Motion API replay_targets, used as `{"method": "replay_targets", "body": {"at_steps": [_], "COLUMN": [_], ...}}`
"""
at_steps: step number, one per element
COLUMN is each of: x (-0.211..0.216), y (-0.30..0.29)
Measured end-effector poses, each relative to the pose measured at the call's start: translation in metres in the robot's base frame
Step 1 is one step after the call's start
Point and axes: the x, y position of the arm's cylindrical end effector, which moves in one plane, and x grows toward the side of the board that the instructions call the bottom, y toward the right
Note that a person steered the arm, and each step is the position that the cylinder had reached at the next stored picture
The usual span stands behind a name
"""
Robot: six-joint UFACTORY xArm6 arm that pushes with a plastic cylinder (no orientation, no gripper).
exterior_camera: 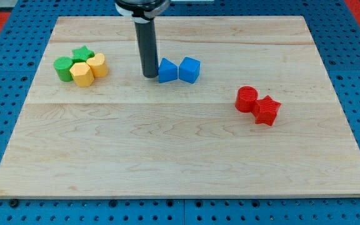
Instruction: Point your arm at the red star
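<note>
The red star lies on the wooden board at the view's right, touching a red cylinder on its upper left. My tip stands at the view's upper middle, right against the left side of a blue block. The tip is far to the left of the red star, with the two blue blocks between them.
A blue cube sits just right of the first blue block. At the upper left is a cluster: a green cylinder, a green star, a yellow hexagonal block and a yellow heart.
</note>
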Motion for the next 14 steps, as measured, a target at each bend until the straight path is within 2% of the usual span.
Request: {"method": "replay_targets", "body": {"at_steps": [2, 3, 5, 6, 8, 14], "x": [-0.010, -0.004, 0.060, 0.107, 0.174, 0.163], "y": [0.055, 0.049, 0.016, 0.013, 0.052, 0.249]}}
